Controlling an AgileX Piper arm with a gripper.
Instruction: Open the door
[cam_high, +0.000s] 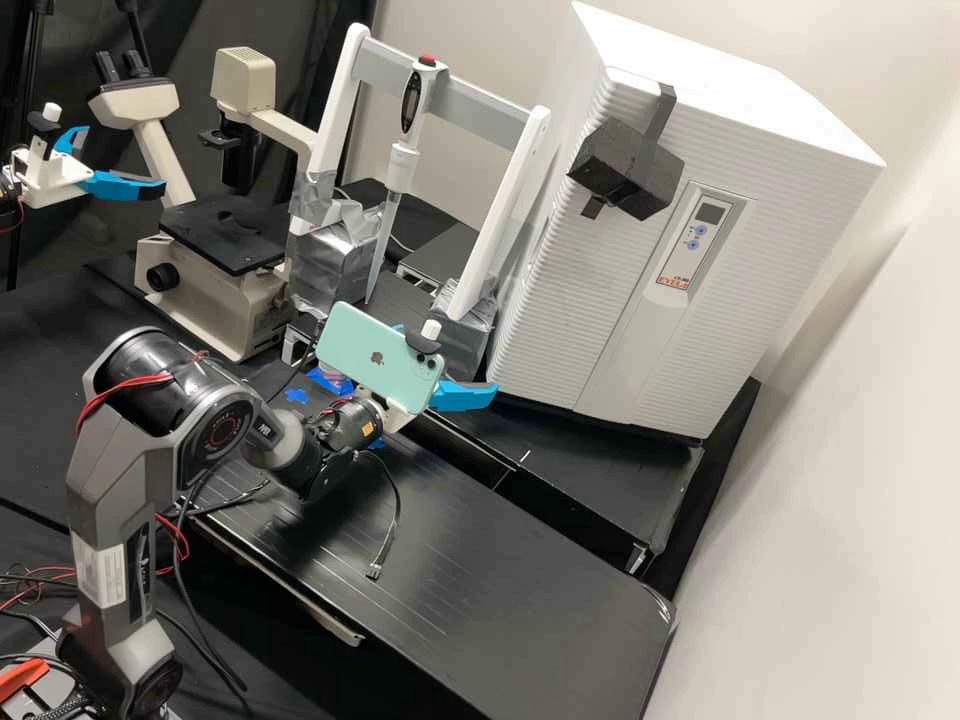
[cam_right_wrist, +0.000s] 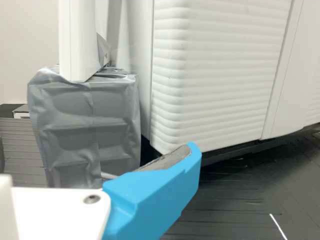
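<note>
beyond gripper (cam_high: 447, 358), on black bench (cam_high: 590, 460), cabinet door (cam_high: 565, 290) looks shut; fingers (cam_right_wrist: 155, 195) stand wide apart, nothing between. best: hook one fingertip behind door's side edge, then pull slowly, following swing.

Clearance is noted over the near right corner of the bench (cam_high: 560, 605); beside the cabinet (cam_high: 560, 320), a wrapped block (cam_right_wrist: 95, 130) is found obstructing.

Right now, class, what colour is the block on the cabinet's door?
The block is dark grey, almost black, clearest in the high view.
</note>
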